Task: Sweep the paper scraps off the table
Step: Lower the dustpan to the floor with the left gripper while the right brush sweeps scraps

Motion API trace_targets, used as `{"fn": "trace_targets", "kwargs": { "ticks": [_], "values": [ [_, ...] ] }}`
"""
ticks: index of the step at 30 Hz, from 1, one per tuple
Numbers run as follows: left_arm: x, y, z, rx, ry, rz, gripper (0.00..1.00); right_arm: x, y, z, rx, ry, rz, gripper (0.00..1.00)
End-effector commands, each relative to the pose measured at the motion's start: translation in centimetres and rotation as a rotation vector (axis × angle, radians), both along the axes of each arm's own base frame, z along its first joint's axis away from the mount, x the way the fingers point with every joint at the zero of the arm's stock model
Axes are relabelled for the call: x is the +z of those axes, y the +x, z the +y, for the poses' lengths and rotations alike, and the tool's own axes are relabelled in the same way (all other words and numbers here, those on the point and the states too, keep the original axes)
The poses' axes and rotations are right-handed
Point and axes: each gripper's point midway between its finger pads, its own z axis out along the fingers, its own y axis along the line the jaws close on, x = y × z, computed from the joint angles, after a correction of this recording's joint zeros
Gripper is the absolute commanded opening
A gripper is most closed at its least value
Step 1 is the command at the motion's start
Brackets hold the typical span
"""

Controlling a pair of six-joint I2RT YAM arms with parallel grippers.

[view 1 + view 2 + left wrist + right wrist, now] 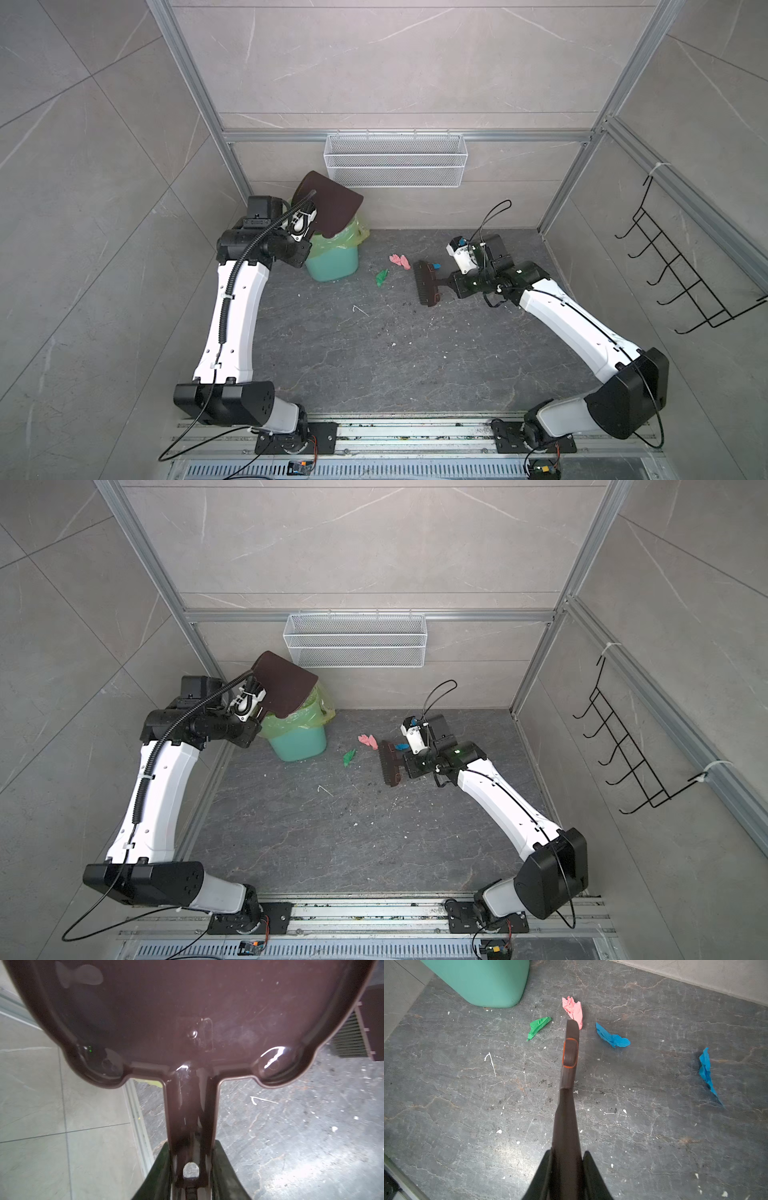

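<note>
left gripper (192, 1154) pinches the dustpan (332, 208), tipped over the bin (332, 264) to dump (I guess); right gripper (566, 1159) clamps the brush (426, 282), bristles beside the paper scraps (573, 1009).

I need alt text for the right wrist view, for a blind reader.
The right tool grips a dark brush handle over the grey table. Ahead lie a green scrap, a pink scrap and two blue scraps of paper; a teal bin stands nearby.

Your arms wear glossy white curved shells (249, 316) between matte black joint housings (224, 401); ribbed black cable conduit (226, 307) climbs the left, and the right gripper (567, 1151) has black wedge fingers (589, 1174).
</note>
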Motion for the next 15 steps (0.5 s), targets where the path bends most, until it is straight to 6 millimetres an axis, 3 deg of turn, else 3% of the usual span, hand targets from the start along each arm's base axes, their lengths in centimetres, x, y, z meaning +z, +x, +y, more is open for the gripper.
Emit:
{"fn": "trace_targets", "kwargs": {
  "ticks": [1,8,15],
  "values": [
    [0.9,-1.2,-2.0,-0.059,-0.099,-0.025,0.0,3.5,1.1,1.2,0.003,0.133,-0.07,0.0],
    [-1.3,-3.5,-3.9,-0.096,-0.177,0.029,0.0,4.0,3.6,2.3,-0.082,0.311,-0.012,0.0],
    [-5.1,-5.5,-5.2,-0.097,-0.222,0.116,0.0,3.2,5.8,4.4,-0.112,0.468,0.066,0.0]
  ]
}}
